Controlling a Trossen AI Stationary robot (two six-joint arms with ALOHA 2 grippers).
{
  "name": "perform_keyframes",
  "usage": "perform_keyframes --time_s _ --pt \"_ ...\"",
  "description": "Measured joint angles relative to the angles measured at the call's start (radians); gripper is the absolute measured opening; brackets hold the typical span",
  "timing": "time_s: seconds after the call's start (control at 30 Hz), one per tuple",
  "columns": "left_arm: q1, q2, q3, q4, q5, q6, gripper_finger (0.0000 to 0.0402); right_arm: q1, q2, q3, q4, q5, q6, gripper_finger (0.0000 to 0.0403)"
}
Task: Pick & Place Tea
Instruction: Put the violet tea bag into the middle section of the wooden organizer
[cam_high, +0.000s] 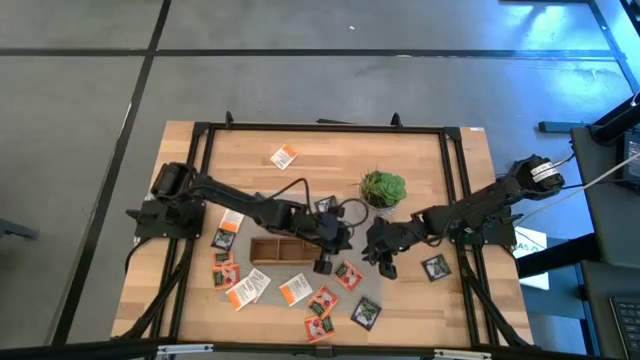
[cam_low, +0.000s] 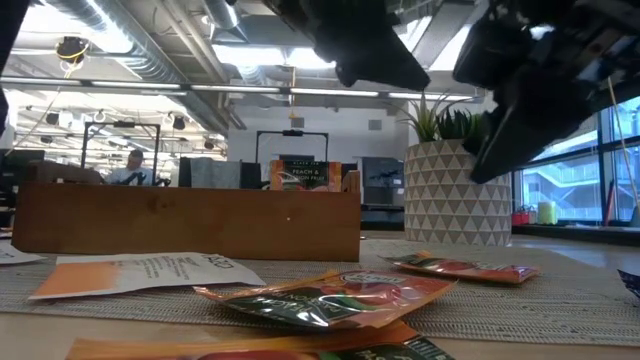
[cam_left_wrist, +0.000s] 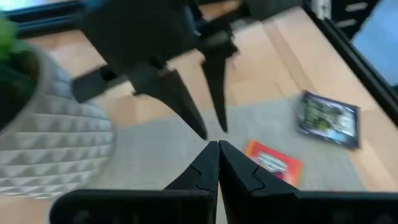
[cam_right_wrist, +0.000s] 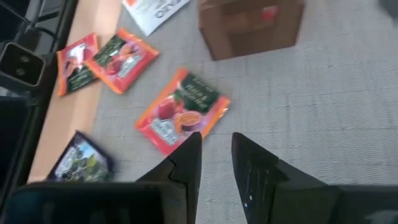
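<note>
From the high view, the left gripper (cam_high: 323, 262) is hanging over the right end of the long wooden three-compartment tray (cam_high: 268, 250), and the right gripper (cam_high: 384, 263) is hanging just beside it, near the middle of the light wooden table (cam_high: 430, 310). The small flat square paper tea sachets (cam_high: 300, 292) are lying scattered in front of the tray and to its left; one red-orange sachet (cam_high: 347, 275) is lying between the two grippers, and a dark sachet (cam_high: 435, 267) is lying to the right of the right gripper. A green potted plant (cam_high: 383, 188) is standing behind the grippers.

From the low view, the wooden tray is standing behind several sachets on the grey woven mat (cam_low: 560, 295), and one orange sachet is standing upright in it, probably in the right compartment. The white patterned pot is standing to its right. Both arms are showing only as dark shapes above.

From the left wrist view, the left gripper (cam_left_wrist: 218, 149) is closed completely, fingers touching, holding nothing. The right gripper is showing opposite it, above the mat.

From the right wrist view, the right gripper (cam_right_wrist: 216, 146) is standing slightly open, with a narrow gap and nothing between the fingers, just above the red-orange sachet.
</note>
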Motion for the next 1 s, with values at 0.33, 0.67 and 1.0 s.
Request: perform_keyframes --time_s 0.33,0.67,1.0 --pt "0.088 0.000 0.000 0.009 0.001 0.051 0.0008 -0.073 0.000 0.000 -0.002 -0.018 -0.179 0.0090" --pt "0.088 0.000 0.000 0.011 0.000 -0.095 0.0005 -0.074 0.000 0.001 0.028 -0.012 -0.078 0.0090" --pt "-0.118 0.002 -0.026 0.055 -0.146 -0.072 0.0003 -0.058 0.000 0.001 0.086 -0.019 0.015 0.0091"
